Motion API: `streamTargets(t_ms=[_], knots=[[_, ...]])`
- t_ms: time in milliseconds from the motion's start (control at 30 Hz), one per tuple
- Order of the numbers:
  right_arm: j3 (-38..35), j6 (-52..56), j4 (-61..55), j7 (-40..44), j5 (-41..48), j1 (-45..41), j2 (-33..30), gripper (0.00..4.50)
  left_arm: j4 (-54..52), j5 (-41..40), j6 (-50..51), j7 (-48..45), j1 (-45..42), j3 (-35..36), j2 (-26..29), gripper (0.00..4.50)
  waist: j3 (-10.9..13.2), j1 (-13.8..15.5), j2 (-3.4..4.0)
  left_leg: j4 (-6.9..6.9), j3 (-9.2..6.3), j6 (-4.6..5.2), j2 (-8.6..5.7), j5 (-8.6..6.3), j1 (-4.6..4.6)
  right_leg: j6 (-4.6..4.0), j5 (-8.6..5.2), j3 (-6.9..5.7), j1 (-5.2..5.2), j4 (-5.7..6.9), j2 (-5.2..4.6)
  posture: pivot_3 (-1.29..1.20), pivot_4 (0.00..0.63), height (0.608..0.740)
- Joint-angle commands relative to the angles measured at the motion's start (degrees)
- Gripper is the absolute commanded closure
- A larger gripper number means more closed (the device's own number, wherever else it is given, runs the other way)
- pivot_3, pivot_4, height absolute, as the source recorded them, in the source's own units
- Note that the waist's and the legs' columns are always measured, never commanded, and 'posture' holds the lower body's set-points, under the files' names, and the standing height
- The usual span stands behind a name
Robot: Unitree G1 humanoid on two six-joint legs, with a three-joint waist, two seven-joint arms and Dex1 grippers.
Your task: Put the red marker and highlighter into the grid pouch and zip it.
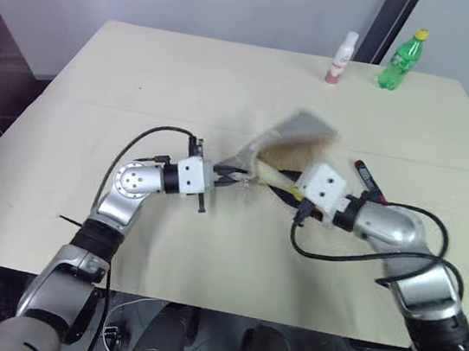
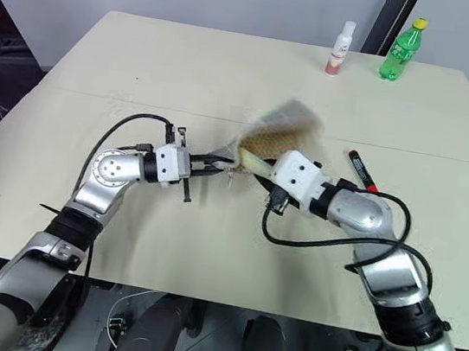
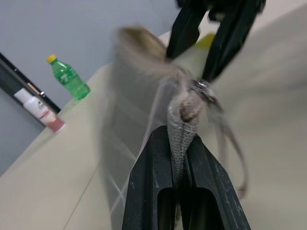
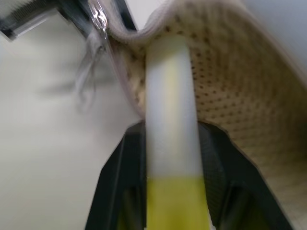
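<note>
The left gripper point(image 1: 217, 176) is clamped on the near corner of the grid pouch point(image 1: 296, 141), holding it up off the table point(image 1: 186, 81) at the middle of the left eye view; at about 3 o'clock from it the right gripper point(image 1: 281, 182) is clamped on the highlighter point(image 1: 271, 175), whose pale end points into the pouch's open mouth. The red marker point(image 1: 367, 179) lies flat on the table at 3 o'clock from the pouch, just beyond the right arm. A green bottle point(image 1: 402, 59) and a white bottle point(image 1: 342, 58) stand at the table's far edge, around 1 o'clock. In the left wrist view, the two black fingers point(image 3: 148, 191) pinch the grey fabric edge, with the metal zip pull point(image 3: 204, 91) just past them. In the right wrist view, the fingers point(image 4: 120, 177) grip the highlighter, its tip touching the tan dotted lining point(image 4: 240, 105).
</note>
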Motion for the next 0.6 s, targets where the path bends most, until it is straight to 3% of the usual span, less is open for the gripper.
streamTargets(t_ms=[33, 333, 600], knots=[[5.59, -9.03, 2.81, 2.59, -5.41, -3.07, 0.59, 3.60, -4.78, -4.20, 1.07, -3.04, -0.25, -0.64, -1.50, 4.50, 0.00, 0.31, 0.00, 0.01, 0.00, 0.00, -0.03, 0.00, -0.01, 0.00, 0.00, -0.01, 0.01, -0.01, 0.02, 0.00, 0.150, 0.740], [3.32, -14.22, 6.94, 4.57, -8.45, -1.08, -1.22, 3.60, -6.21, -5.63, 2.61, -5.32, 0.03, 1.71, -0.62, 4.50, 0.01, 0.45, -0.01, 0.03, 0.00, -0.01, -0.04, 0.00, 0.01, 0.00, 0.01, 0.00, 0.04, 0.00, 0.02, 0.00, 0.150, 0.740], [-1.49, -9.25, 6.63, 5.05, -9.28, -1.26, -5.37, 3.60, -6.96, -4.39, 0.96, -6.12, 1.45, 1.83, 1.63, 4.50, 0.01, 0.46, -0.01, 0.02, 0.00, -0.02, -0.03, 0.00, 0.00, 0.00, 0.01, 0.01, 0.02, 0.00, 0.00, 0.00, 0.150, 0.740]])
